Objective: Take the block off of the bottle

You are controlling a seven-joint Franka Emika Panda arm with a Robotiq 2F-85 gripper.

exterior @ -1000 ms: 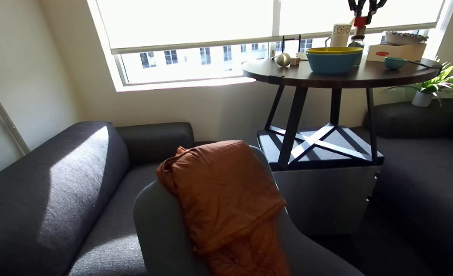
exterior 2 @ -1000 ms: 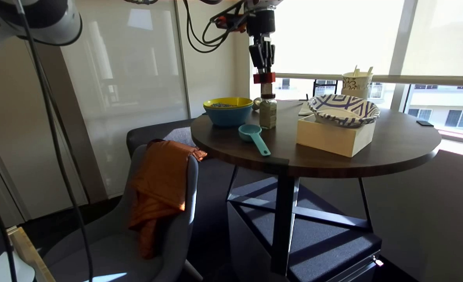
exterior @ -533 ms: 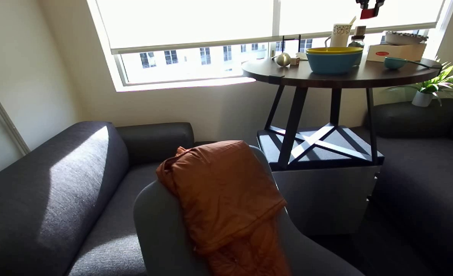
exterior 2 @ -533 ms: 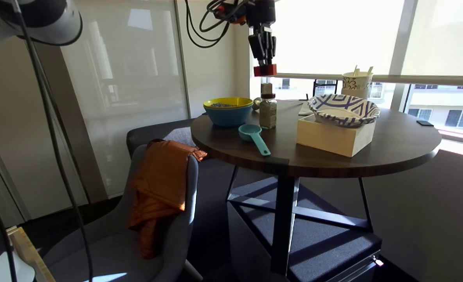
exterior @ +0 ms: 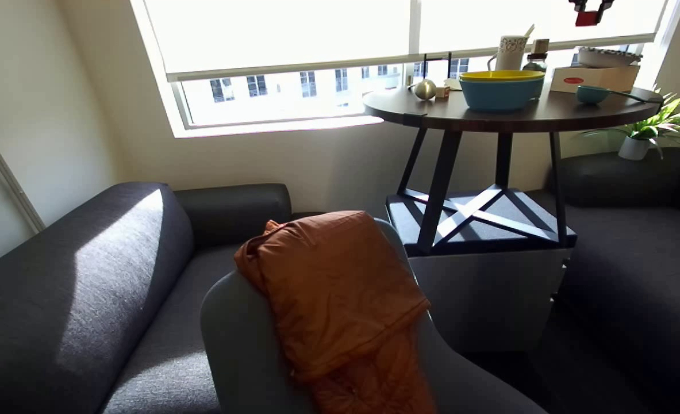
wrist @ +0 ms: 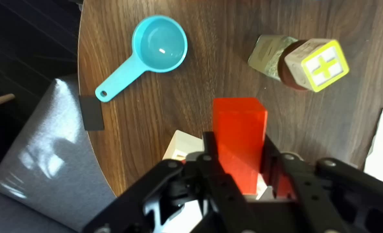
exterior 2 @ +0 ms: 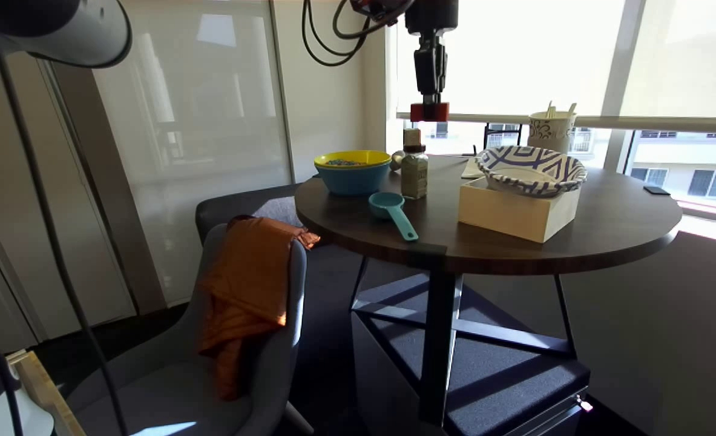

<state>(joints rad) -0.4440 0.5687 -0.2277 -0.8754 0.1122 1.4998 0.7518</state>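
Note:
My gripper (exterior 2: pixel 431 99) is shut on the small red block (exterior 2: pixel 429 112), one finger on each side of it. In the wrist view the red block (wrist: pixel 240 139) stands out past the fingertips. It hangs in the air above the table, apart from the bottle. The glass bottle (exterior 2: pixel 415 175) stands upright on the table with a brownish-red lid. A tan wooden block (exterior 2: pixel 412 137) sits on the lid; in the wrist view its top shows a yellow plus sign (wrist: pixel 324 67). In an exterior view the held block (exterior: pixel 586 19) is to the right of the bottle (exterior: pixel 537 64) and higher.
A yellow-green bowl (exterior 2: pixel 353 157) sits in a blue bowl (exterior 2: pixel 353 181) beside the bottle. A teal scoop (exterior 2: pixel 388 207) lies near the round table's edge. A pale box (exterior 2: pixel 518 212) carries patterned bowls (exterior 2: pixel 530 169). A patterned cup (exterior 2: pixel 551 130) stands behind.
One second ago the red block was on top of the tan block over the bottle, between the fingers. Gripper and red block have since risen off it and moved sideways, rightward in both exterior views.

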